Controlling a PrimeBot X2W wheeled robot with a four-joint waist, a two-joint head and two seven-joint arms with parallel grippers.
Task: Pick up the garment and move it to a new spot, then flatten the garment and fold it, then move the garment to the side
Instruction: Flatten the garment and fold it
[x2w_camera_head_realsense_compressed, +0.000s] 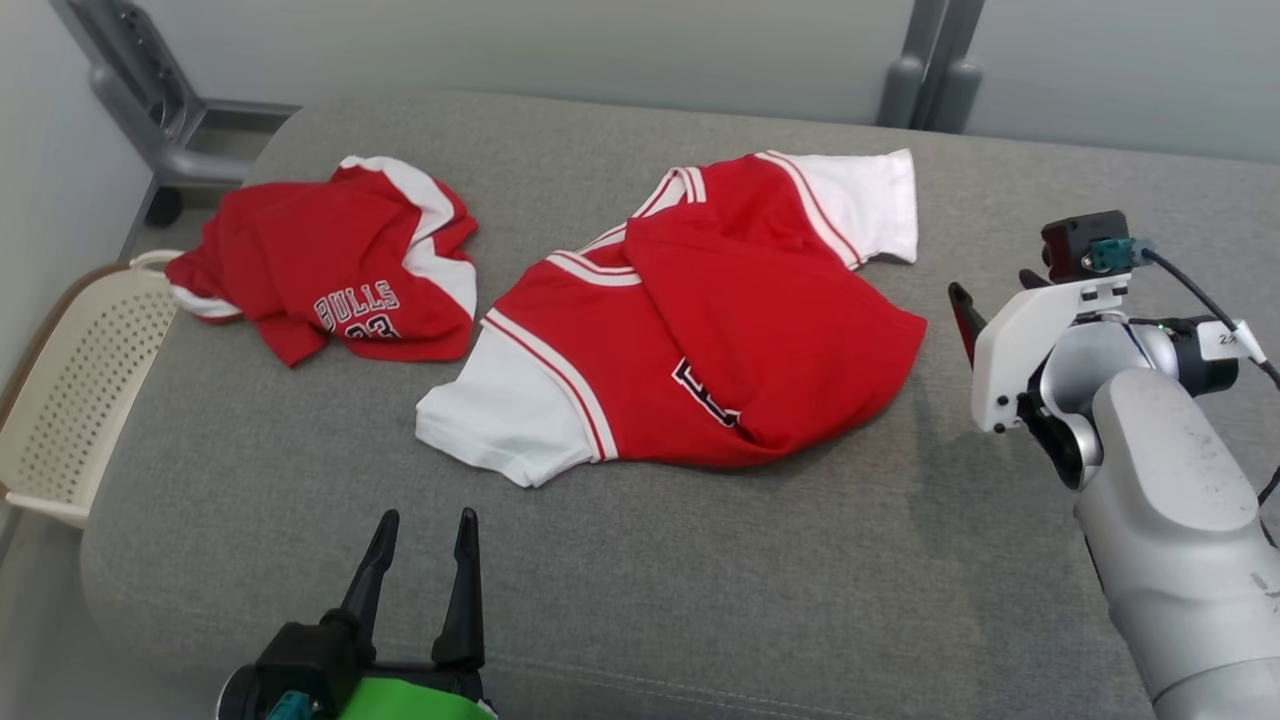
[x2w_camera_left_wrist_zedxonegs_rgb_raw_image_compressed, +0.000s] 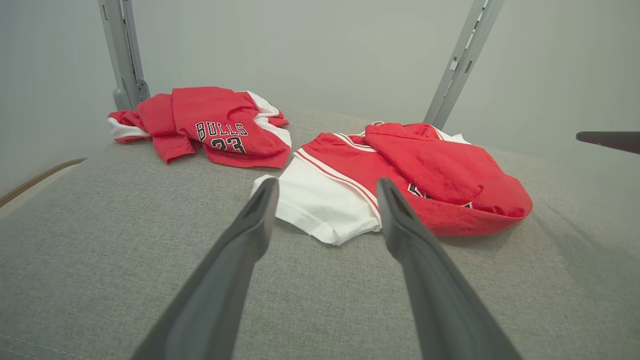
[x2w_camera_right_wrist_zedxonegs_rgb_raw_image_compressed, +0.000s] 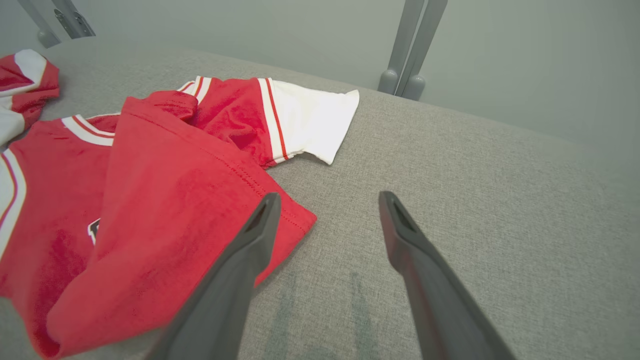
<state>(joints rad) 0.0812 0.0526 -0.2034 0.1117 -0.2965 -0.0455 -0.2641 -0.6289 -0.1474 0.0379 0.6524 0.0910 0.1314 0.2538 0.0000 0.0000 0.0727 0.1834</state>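
Observation:
A red garment (x2w_camera_head_realsense_compressed: 740, 330) with white sleeves and striped trim lies rumpled in the middle of the grey cushion (x2w_camera_head_realsense_compressed: 700, 580), its hem folded up over the chest print. My left gripper (x2w_camera_head_realsense_compressed: 428, 520) is open near the front edge, just short of the near white sleeve (x2w_camera_left_wrist_zedxonegs_rgb_raw_image_compressed: 320, 210), with nothing between its fingers. My right gripper (x2w_camera_head_realsense_compressed: 985, 300) hovers open to the right of the garment (x2w_camera_right_wrist_zedxonegs_rgb_raw_image_compressed: 165, 200), beside the folded-over hem. In the left wrist view the garment (x2w_camera_left_wrist_zedxonegs_rgb_raw_image_compressed: 425, 165) lies beyond my left gripper (x2w_camera_left_wrist_zedxonegs_rgb_raw_image_compressed: 326, 187). My right gripper (x2w_camera_right_wrist_zedxonegs_rgb_raw_image_compressed: 330, 200) is empty.
A second red jersey (x2w_camera_head_realsense_compressed: 340, 270) printed BULLS 23 lies crumpled at the cushion's back left (x2w_camera_left_wrist_zedxonegs_rgb_raw_image_compressed: 220, 125). A cream perforated basket (x2w_camera_head_realsense_compressed: 70, 400) stands off the cushion's left edge. Grey metal posts (x2w_camera_head_realsense_compressed: 930, 70) rise behind the cushion against the wall.

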